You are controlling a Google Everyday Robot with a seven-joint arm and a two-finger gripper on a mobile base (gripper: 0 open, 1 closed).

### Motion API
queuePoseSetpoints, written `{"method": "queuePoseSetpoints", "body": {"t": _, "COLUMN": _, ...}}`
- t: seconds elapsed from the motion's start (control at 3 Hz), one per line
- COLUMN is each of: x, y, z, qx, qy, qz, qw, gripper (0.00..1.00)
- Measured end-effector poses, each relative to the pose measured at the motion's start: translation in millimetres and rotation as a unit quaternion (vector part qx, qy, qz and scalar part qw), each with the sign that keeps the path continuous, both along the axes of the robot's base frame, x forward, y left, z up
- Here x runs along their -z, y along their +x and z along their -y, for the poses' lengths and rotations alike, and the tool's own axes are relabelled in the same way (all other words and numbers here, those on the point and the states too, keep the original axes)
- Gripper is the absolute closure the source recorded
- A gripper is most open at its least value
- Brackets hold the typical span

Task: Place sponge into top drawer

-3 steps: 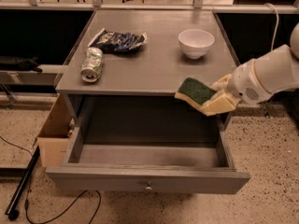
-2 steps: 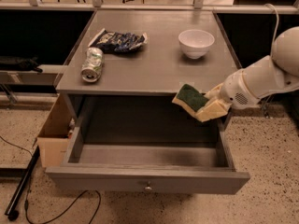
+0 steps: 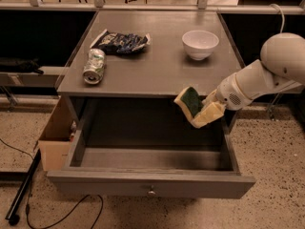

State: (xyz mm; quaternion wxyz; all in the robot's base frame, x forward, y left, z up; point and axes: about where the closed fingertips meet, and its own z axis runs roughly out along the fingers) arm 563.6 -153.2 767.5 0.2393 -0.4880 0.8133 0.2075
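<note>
The top drawer is pulled open below the grey table, its round knob at the front centre and its inside bare. My gripper reaches in from the right on a white arm and is shut on the sponge. The sponge shows its dark green face over pale yellow foam and is tilted. It hangs just in front of the table's front edge, above the right part of the open drawer.
On the grey table lie a crushed can, a blue-and-white foil snack bag and a white bowl. A cardboard box stands left of the drawer. Cables and a black pole lie on the floor at the left.
My gripper has carried the sponge left and slightly lower, off the table's front right edge to above the open drawer. The sponge has tipped more steeply.
</note>
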Motion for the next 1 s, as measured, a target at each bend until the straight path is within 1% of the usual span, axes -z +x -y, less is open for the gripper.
{"method": "queuePoseSetpoints", "body": {"t": 0.33, "x": -5, "y": -35, "z": -1, "qx": -0.003, "qy": 0.009, "qz": 0.017, "qw": 0.9998, "gripper": 1.00}}
{"method": "queuePoseSetpoints", "body": {"t": 0.67, "x": 22, "y": -88, "z": 6, "qx": 0.012, "qy": 0.026, "qz": -0.005, "qw": 0.9996, "gripper": 1.00}}
{"method": "queuePoseSetpoints", "body": {"t": 1.0, "x": 22, "y": -88, "z": 6, "qx": 0.012, "qy": 0.026, "qz": -0.005, "qw": 0.9996, "gripper": 1.00}}
